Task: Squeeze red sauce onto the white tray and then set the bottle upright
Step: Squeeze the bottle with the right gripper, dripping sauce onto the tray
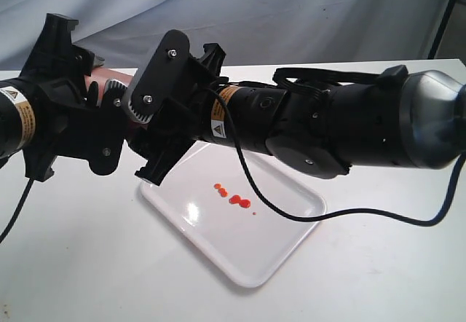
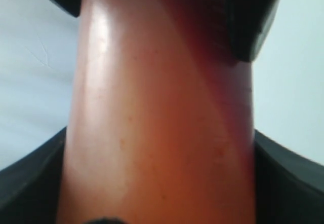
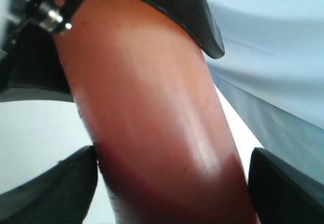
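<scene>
A white tabletop (image 1: 87,264) runs back to a pale grey-blue cloth backdrop (image 1: 291,16). Above it, the translucent plastic squeeze bottle showing dark red sauce (image 1: 95,85) hangs on its side over the far left corner of the flat glossy white rectangular tray (image 1: 269,242). Its nozzle is hidden behind the black grippers. Small glossy drops of red sauce (image 1: 237,199) already lie near the tray's middle. The left gripper (image 1: 102,111) is clamped on the bottle's body, with a finger against each side. The right gripper (image 1: 149,118) straddles the bottle. One of its fingers touches the wall, but I cannot tell whether the other does too, or whether this gripper is pressing. Squeezing looks to be at or near its end. The next move probably calls for one gripper letting go while the other turns the bottle base-down and sets it on the table without tipping it.
</scene>
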`<action>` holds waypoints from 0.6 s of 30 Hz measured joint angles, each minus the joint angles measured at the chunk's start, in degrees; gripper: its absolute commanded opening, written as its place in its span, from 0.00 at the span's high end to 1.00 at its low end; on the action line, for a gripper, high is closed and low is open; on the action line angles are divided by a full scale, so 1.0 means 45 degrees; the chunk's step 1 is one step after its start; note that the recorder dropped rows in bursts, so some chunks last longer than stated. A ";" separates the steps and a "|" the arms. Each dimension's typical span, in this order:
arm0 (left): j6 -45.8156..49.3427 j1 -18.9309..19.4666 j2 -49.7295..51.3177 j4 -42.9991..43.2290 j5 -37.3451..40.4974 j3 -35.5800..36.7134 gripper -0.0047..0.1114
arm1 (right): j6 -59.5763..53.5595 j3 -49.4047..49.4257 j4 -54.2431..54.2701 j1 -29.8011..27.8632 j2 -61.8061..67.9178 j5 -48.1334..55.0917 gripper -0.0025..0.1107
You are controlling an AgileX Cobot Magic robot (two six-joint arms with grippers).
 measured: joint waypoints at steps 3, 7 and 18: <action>0.0000 0.0000 0.0000 0.0000 0.0000 0.0005 0.96 | 0.0000 0.0000 0.0000 0.0000 0.0000 0.0025 0.98; 0.0000 0.0000 0.0000 -0.0022 0.0166 0.0005 0.96 | 0.0000 0.0000 0.0141 0.0023 0.0000 0.0000 0.98; -0.0195 -0.0025 -0.0082 -0.0111 -0.0191 0.0005 0.96 | -0.0141 0.0000 0.0491 0.0070 -0.0612 0.1062 0.18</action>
